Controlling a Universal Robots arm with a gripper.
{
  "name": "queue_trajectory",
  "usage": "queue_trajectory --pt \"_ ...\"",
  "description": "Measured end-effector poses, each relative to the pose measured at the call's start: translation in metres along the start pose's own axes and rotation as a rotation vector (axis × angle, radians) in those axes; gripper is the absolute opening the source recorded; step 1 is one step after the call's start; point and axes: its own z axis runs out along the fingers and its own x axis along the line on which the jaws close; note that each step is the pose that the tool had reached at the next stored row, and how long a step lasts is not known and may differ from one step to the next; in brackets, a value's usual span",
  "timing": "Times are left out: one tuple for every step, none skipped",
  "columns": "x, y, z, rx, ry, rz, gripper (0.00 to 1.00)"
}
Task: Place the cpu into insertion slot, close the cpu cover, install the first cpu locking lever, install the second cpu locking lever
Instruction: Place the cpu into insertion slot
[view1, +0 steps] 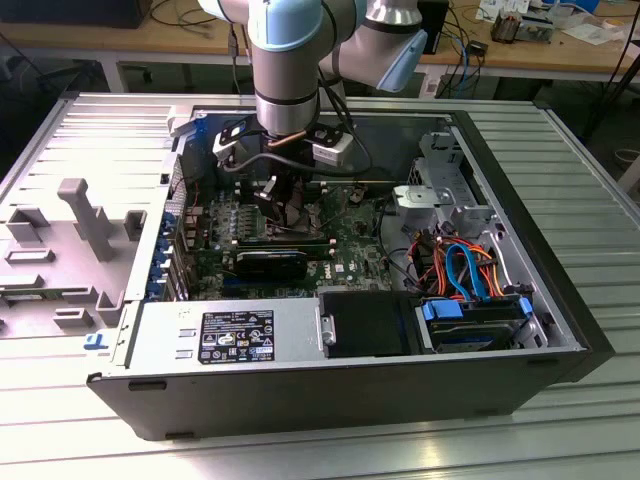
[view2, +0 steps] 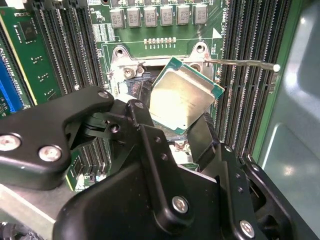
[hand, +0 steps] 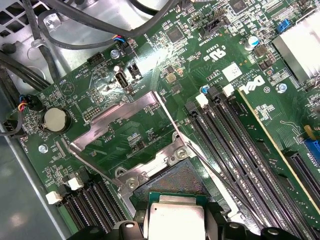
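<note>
The gripper (view2: 172, 126) sits nearest in the second wrist view, its jaws closed on two edges of the cpu (view2: 186, 95). The chip hangs tilted just above the insertion slot (hand: 169, 182) and is not seated. To do this step well, I judge the chip should be levelled and squared to the socket rim, then lowered straight (no sliding across the contacts).

The second wrist view gives that tilt and a thin lever rod (view2: 245, 62) beside the socket. The first wrist view instead shows the bare contact field and, beyond it, the cpu cover (hand: 125, 107) swung open. Farthest, the exterior view shows the arm (view1: 285, 60) reaching down into the open computer case (view1: 350, 400).
</note>
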Motion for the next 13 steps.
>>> queue_trajectory --pt "0.0000 0.0000 0.0000 0.0000 0.0000 0.000 0.54" --pt "0.0000 0.0000 0.0000 0.0000 0.0000 0.000 0.54" --pt "0.0000 0.0000 0.0000 0.0000 0.0000 0.000 0.54" --pt "0.0000 0.0000 0.0000 -0.0001 0.0000 0.000 0.54" --pt "0.0000 0.0000 0.0000 0.0000 0.0001 -0.001 0.54" --pt "0.0001 0.0000 -0.0007 0.0001 0.0009 -0.003 0.54" --pt "0.0002 0.0000 -0.0024 0.0001 0.0010 -0.005 0.54" --pt "0.0001 0.0001 -0.0045 0.0001 0.0005 -0.008 0.54" --pt "0.0001 0.0001 -0.0077 0.0003 0.0006 -0.023 0.54" --pt "0.0002 0.0001 -0.0077 0.0007 0.0014 -0.055 0.54" --pt "0.0001 0.0001 -0.0078 0.0013 0.0020 -0.096 0.54" --pt "0.0001 0.0001 -0.0078 0.0018 0.0027 -0.133 0.54" --pt "0.0001 0.0001 -0.0077 0.0022 0.0032 -0.161 0.54"
